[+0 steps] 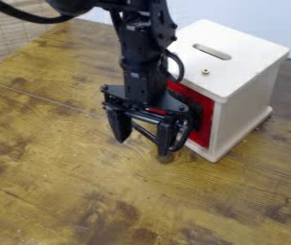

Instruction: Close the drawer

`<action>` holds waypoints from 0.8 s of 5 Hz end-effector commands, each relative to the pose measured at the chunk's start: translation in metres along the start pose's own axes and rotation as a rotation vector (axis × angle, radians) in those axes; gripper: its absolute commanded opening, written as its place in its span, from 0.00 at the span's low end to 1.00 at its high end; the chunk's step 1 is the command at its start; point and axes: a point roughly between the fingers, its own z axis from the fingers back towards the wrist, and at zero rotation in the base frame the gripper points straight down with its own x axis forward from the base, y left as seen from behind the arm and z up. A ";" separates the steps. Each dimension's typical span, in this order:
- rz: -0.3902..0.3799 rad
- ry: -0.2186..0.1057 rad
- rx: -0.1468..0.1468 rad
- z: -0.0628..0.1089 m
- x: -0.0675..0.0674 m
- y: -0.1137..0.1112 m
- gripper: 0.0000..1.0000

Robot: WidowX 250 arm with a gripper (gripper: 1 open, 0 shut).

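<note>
The red drawer (194, 117) sits in the cream-white wooden box (237, 81) on the wooden table. Its front looks flush with the box front or nearly so. Its black loop handle (174, 145) sticks out toward the front left. My gripper (145, 134) hangs right in front of the drawer, fingers pointing down. The fingers (118, 125) stand apart, so it is open, and the loop handle lies between or just behind them. The arm hides the left part of the drawer front.
The box's top has a slot (213, 51). A woven mat (14, 38) lies at the back left. The wooden table (58, 191) spreads out to the front and left.
</note>
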 end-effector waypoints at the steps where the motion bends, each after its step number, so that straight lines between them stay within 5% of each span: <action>1: 0.005 -0.101 0.013 0.035 0.005 0.020 1.00; 2: 0.018 -0.091 0.014 0.029 0.008 0.032 1.00; 4: 0.072 -0.084 0.021 0.046 0.001 0.028 1.00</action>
